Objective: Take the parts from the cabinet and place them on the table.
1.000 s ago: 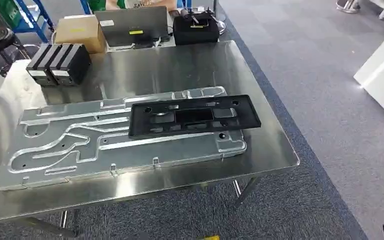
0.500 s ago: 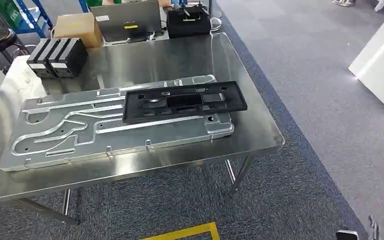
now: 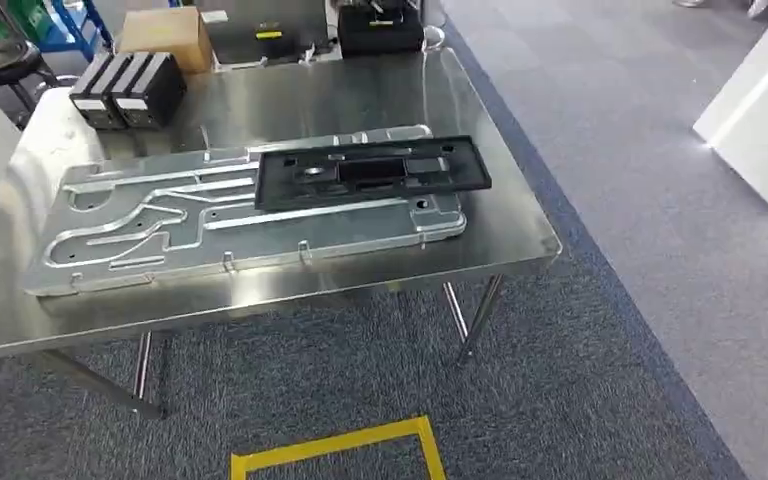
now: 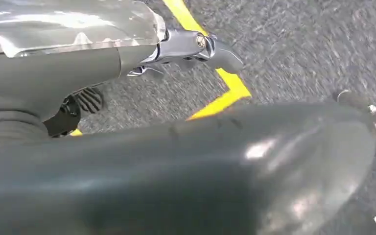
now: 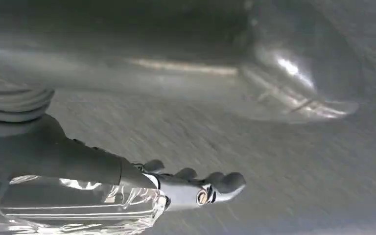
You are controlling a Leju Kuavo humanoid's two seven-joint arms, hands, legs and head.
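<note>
A flat black rectangular plastic part (image 3: 373, 172) lies on the right end of a large grooved aluminium plate (image 3: 160, 235) on the steel counter (image 3: 505, 235). Left robot hand (image 4: 186, 49) and right robot hand (image 5: 196, 188) hang over carpet, fingers apart, holding nothing

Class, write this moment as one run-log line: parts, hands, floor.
parts: black plastic frame lying on aluminium plate, both on steel table | hands: left hand empty, right hand empty | floor: yellow tape
</note>
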